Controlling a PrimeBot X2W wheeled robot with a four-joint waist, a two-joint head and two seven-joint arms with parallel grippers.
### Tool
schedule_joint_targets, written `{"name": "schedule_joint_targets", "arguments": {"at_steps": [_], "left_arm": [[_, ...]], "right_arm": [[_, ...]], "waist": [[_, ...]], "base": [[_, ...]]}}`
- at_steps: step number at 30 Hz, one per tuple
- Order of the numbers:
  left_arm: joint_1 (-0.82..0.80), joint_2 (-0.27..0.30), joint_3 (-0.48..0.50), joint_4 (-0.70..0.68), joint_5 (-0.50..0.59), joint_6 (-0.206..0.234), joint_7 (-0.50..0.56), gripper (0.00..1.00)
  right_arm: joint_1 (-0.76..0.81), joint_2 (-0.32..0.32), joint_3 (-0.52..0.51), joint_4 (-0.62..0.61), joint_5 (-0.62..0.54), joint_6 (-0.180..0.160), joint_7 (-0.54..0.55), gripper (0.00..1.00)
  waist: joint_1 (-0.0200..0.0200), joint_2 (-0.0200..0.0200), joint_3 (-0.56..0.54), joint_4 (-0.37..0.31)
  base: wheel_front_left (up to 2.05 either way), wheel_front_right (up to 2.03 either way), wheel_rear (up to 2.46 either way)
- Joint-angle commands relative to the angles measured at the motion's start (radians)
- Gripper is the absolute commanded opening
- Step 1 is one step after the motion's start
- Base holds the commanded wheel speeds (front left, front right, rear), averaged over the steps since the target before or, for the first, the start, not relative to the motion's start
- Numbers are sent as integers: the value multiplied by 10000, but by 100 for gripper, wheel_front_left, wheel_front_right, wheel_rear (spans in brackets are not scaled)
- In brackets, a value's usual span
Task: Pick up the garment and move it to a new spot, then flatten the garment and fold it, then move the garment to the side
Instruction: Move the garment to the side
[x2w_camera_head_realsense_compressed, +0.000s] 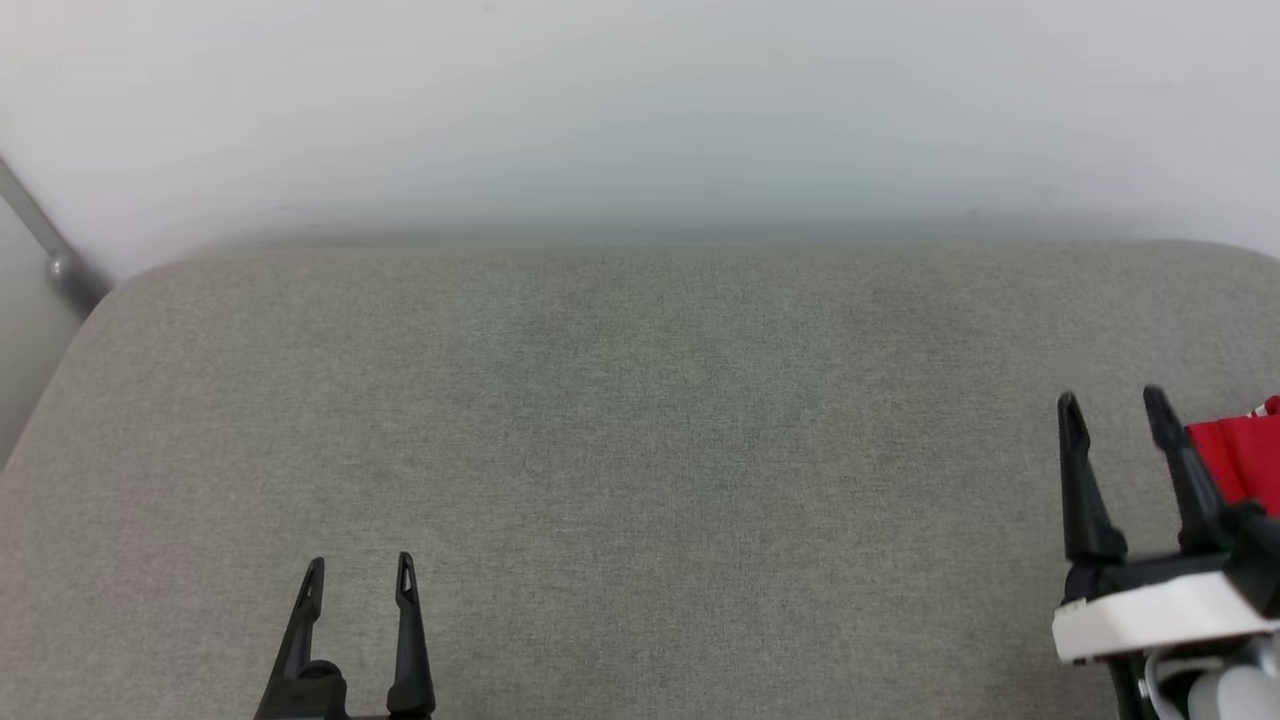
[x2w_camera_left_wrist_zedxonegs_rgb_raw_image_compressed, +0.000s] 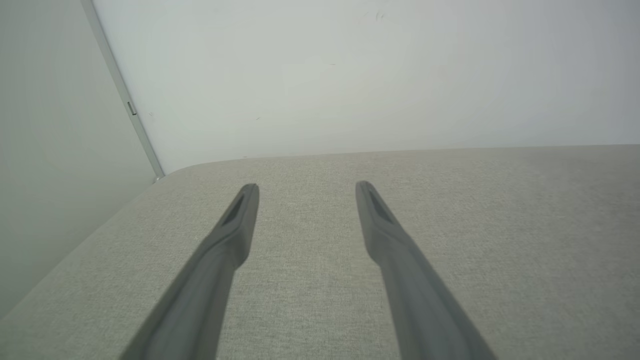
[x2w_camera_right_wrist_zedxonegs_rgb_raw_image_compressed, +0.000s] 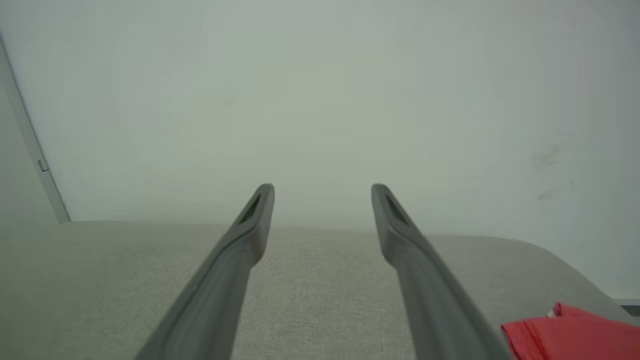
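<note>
Your bright red soft-fabric garment (x2w_camera_head_realsense_compressed: 1240, 460) lies just right of the right end effector (x2w_camera_head_realsense_compressed: 1112, 397) (the nearer one). It and the left end effector (x2w_camera_head_realsense_compressed: 360, 560) stand wide, empty.

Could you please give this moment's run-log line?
left gripper: open; right gripper: open; bright red soft garment: lying far right on grey cushion

One garment (x2w_camera_head_realsense_compressed: 1240, 455), one grey padded surface (x2w_camera_head_realsense_compressed: 640, 450), and two tools — the left tool (x2w_camera_head_realsense_compressed: 360, 562), the right tool (x2w_camera_head_realsense_compressed: 1112, 397).

Soft even light, faint shadows, hazy wrist views, no glare
</note>
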Motion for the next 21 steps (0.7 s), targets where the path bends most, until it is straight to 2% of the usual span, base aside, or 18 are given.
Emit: {"name": "schedule_joint_targets", "arguments": {"at_steps": [1,11,18,21], "left_arm": [[134,-47,6,27,61,-61,29,100],[190,-103,-103,327,41,-324,29,100],[329,-140,-86,492,8,-455,29,100],[376,-162,-60,554,-9,-501,29,100]], "right_arm": [[254,89,-57,-92,60,-9,-25,100],[1932,684,-397,-737,103,-9,-24,100],[2694,774,-295,-1261,-35,-9,-22,100],[2933,778,-210,-1413,237,-9,-22,100]], "waist": [[1,0,-62,32],[1,0,-411,116],[1,0,-610,153],[1,0,-672,163]], "base": [[0,0,0],[0,0,0],[0,0,0],[0,0,0]]}}
